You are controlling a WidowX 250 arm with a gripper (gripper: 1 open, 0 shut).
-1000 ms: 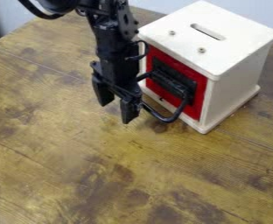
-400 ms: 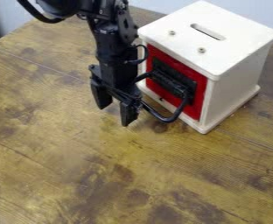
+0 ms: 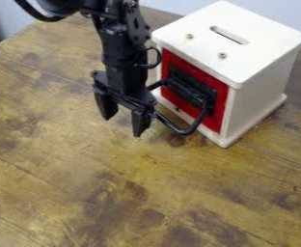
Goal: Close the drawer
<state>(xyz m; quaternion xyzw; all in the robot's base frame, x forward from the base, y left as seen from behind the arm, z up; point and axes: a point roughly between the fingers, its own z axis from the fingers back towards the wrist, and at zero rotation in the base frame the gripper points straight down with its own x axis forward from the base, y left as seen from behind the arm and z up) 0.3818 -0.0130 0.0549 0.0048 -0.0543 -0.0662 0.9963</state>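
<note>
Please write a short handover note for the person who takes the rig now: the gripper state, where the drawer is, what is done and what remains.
Gripper: open, holding nothing, fingers pointing down just above the table, left of the black loop handle.
Drawer: its black front sits about level with the face of the cream-white box; the handle sticks out toward the gripper.
Done: the drawer looks closed, or very nearly.
Left: confirm it is fully seated; if not, give the front a light push, then retract the arm.
</note>
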